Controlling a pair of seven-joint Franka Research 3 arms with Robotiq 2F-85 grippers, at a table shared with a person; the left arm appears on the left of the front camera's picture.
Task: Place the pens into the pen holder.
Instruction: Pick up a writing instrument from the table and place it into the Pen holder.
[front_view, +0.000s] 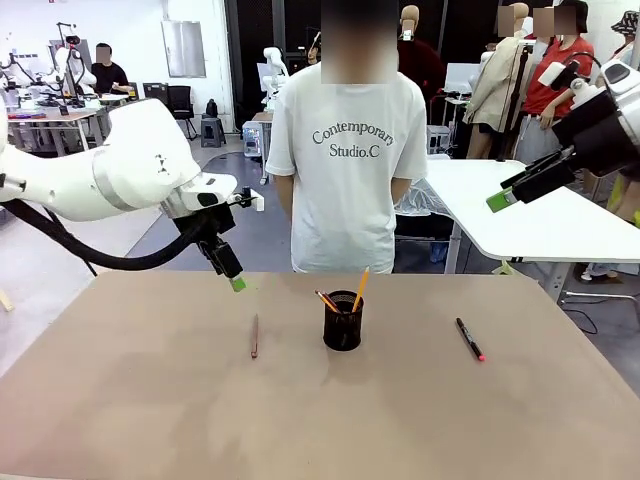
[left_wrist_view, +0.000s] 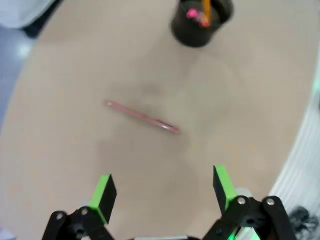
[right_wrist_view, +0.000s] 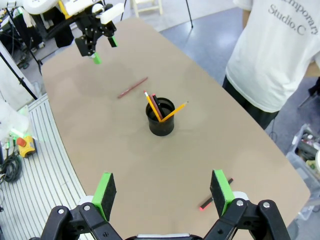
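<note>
The black mesh pen holder (front_view: 343, 322) is seen upright near the middle of the table (front_view: 140, 410). A yellow-orange pencil (front_view: 360, 288) is leaned inside it, together with a second yellow-orange one and a darker stick, and their ends stand above the rim. A reddish-brown pencil (front_view: 254, 336) is laid flat on the table at the robot's left of the holder, apart from it. A black marker (front_view: 470, 339) with a red end is laid flat at the robot's right of the holder, also well apart. The left claw (front_view: 234, 278) is held above the table near the far end of the reddish-brown pencil and is pointed downward; it is spread wide and nothing is between its green pads. The right claw (front_view: 505, 195) is held high at the right side, away from the table surface, likewise spread with nothing gripped. A person (front_view: 345, 150) in a white T-shirt is seen standing at the far edge of the table, behind the holder.
</note>
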